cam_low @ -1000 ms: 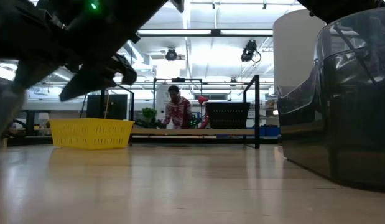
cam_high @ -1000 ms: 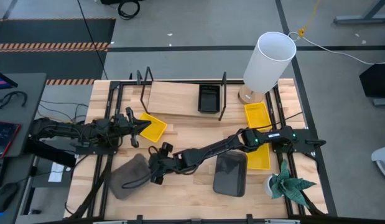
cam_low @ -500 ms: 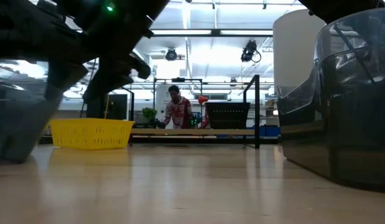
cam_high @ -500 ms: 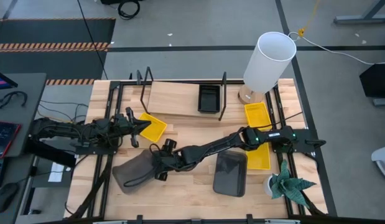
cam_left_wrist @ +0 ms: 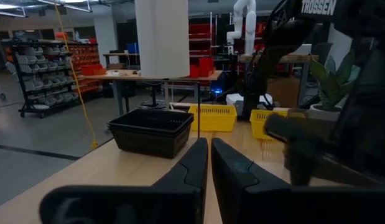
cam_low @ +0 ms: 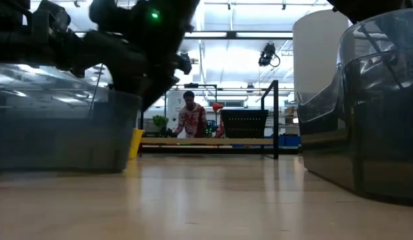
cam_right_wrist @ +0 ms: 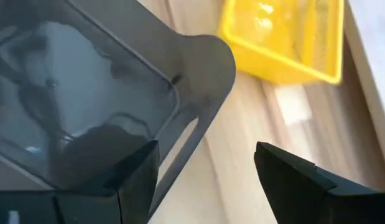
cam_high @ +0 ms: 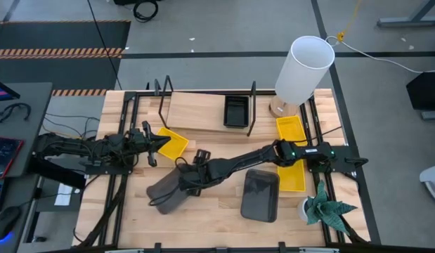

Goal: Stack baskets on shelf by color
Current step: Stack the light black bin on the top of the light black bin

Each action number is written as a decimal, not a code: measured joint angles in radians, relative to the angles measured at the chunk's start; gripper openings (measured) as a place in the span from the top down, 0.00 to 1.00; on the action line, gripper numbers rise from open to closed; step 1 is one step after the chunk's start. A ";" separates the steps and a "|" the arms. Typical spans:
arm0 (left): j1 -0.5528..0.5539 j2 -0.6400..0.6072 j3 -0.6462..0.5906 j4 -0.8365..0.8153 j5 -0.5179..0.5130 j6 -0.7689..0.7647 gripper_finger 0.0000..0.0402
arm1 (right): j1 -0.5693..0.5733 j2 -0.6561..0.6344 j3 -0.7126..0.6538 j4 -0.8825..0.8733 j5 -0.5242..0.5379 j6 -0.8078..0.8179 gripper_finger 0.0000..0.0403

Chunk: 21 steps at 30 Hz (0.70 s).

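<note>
My right gripper (cam_high: 191,173) reaches across the table to a dark grey basket (cam_high: 168,191), which also shows in the low view (cam_low: 59,133). It is open, one finger inside the basket's end and the other outside over bare wood. A second grey basket (cam_high: 261,195) lies flat near the front. One yellow basket (cam_high: 173,143) lies left of middle, and two more (cam_high: 291,131) (cam_high: 295,177) lie on the right. The black basket (cam_high: 236,110) sits on the shelf (cam_high: 199,112). My left gripper (cam_high: 157,143) is shut and empty beside the left yellow basket. My right gripper has one finger (cam_right_wrist: 133,177) inside the grey basket, behind its end wall below the slotted handle rim (cam_right_wrist: 195,118). The other finger (cam_right_wrist: 298,180) stands outside, apart from the rim. The fingers come slanting down from the table's right. The basket's base looks level.
A tall white cylinder (cam_high: 305,67) stands at the far right corner, and a small plant (cam_high: 327,208) stands at the near right. Black uprights (cam_high: 252,105) frame the shelf. In the low view a person (cam_low: 189,119) shows in the room behind. Bare wood lies between the grey baskets.
My right gripper has moved toward the table's right and far edge, drawing the grey basket along. The basket has slid a short way right and turned somewhat, tipping on the way and now sitting level.
</note>
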<state>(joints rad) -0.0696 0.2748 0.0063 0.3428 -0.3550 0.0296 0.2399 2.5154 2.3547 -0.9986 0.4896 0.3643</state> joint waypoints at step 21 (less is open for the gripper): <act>0.000 0.000 0.000 0.001 0.000 0.000 0.94 | -0.116 -0.042 -0.001 -0.348 0.157 -0.223 0.34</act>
<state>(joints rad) -0.0694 0.2748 0.0063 0.3436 -0.3550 0.0296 0.1240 2.4736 2.3539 -1.3466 0.6467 0.1417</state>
